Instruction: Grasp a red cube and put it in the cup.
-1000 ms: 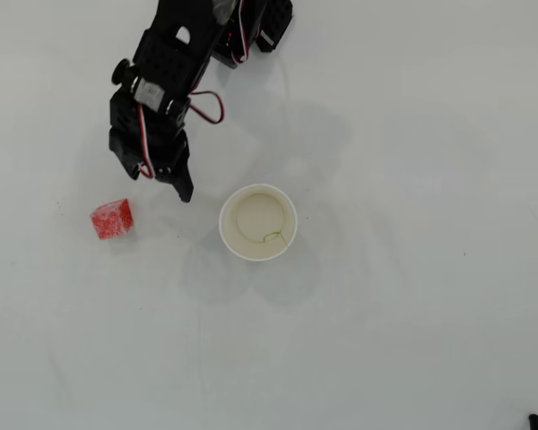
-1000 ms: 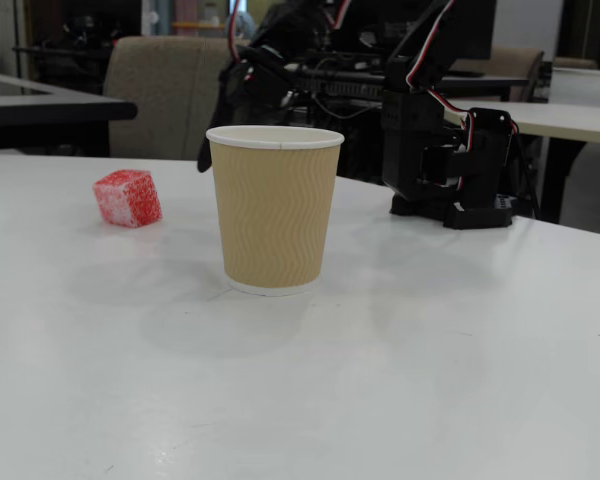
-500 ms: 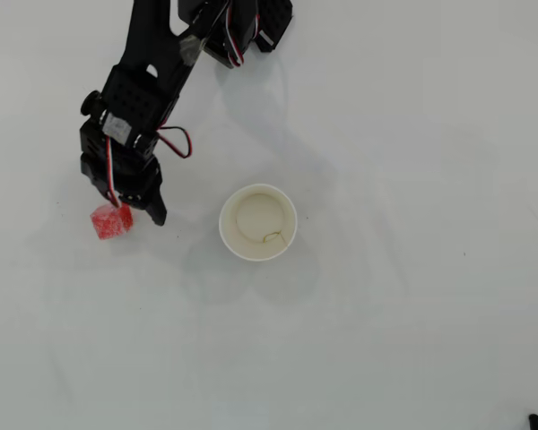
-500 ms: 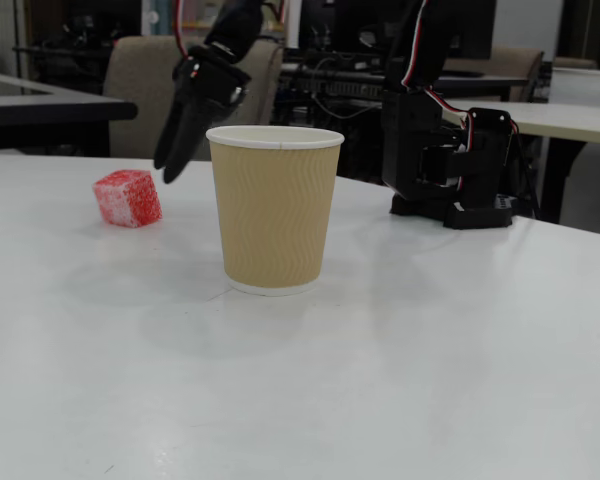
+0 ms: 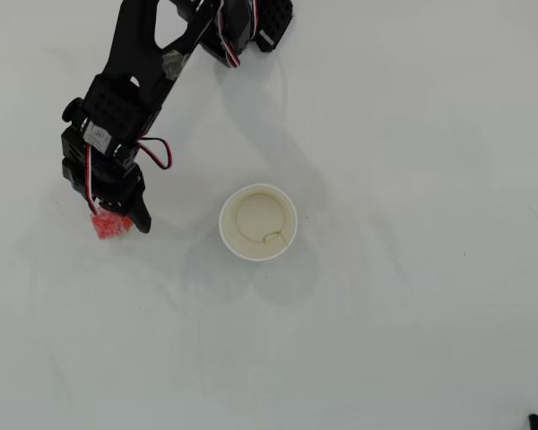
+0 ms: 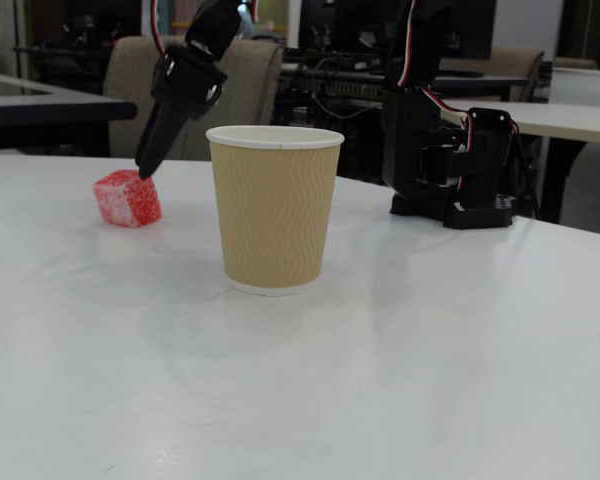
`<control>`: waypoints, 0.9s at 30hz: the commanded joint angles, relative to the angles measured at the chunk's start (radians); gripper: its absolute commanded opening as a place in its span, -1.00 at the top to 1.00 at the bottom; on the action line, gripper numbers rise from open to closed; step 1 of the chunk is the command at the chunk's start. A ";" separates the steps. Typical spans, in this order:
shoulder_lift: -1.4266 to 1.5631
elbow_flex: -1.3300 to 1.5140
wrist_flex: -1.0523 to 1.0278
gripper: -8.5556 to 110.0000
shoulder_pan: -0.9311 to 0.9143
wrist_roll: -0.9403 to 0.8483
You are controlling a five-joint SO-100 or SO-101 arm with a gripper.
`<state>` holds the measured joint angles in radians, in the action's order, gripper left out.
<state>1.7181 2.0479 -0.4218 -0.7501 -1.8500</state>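
A: Cube (image 6: 128, 198) obs. — bright red, whitish frosted speckle on all visible faces, edges slightly rounded. Sits flat on the white counter (image 6: 380, 380), left of the cup (image 6: 275, 210) in the fixed view, well apart from it.

B: Overhead check?

A: Only a lower portion of the cube (image 5: 110, 227) shows; the black arm covers the rest. Cup (image 5: 258, 222) reads as a white ring, cream inside, a thin curved mark on the bottom.

B: Cup from the side?

A: Tan, wavy-ribbed wall, white rolled rim, upright.

B: Hand state?

A: Hand (image 6: 144, 170) points down, tip just at the cube's top rear edge in the fixed view. Overhead, the hand (image 5: 117, 215) lies over the cube, one dark finger (image 5: 140, 218) along the cube's right side. Cannot tell how far the fingers are parted, but they grip nothing. Cube rests on the counter.

B: Other items?

A: Black arm base (image 6: 450, 160) right of the cup, red and white wires.
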 commanded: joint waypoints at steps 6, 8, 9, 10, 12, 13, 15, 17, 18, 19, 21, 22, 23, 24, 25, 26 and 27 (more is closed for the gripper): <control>-0.084 -0.170 0.017 0.28 -0.008 -0.015; -0.101 -0.186 0.017 0.28 -0.011 -0.015; -0.110 -0.195 0.017 0.27 -0.014 -0.015; -0.120 -0.206 0.017 0.27 -0.017 -0.017; -0.143 -0.229 0.021 0.27 -0.020 -0.018; -0.155 -0.241 0.021 0.27 -0.021 -0.021; -0.170 -0.253 0.035 0.27 -0.021 -0.025; -0.179 -0.261 0.048 0.27 -0.023 -0.025; -0.183 -0.265 0.049 0.27 -0.023 -0.025; -0.187 -0.267 0.051 0.27 -0.023 -0.025; -0.196 -0.268 0.052 0.27 -0.025 -0.025; -0.204 -0.268 0.052 0.27 -0.026 -0.025; -0.212 -0.267 0.052 0.27 -0.028 -0.025; -0.219 -0.267 0.049 0.27 -0.029 -0.025; -0.227 -0.265 0.043 0.27 -0.032 -0.025; -0.233 -0.261 0.041 0.27 -0.035 -0.025; -0.241 -0.258 0.040 0.27 -0.037 -0.025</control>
<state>1.4696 1.8577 -0.3820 -0.7670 -1.8699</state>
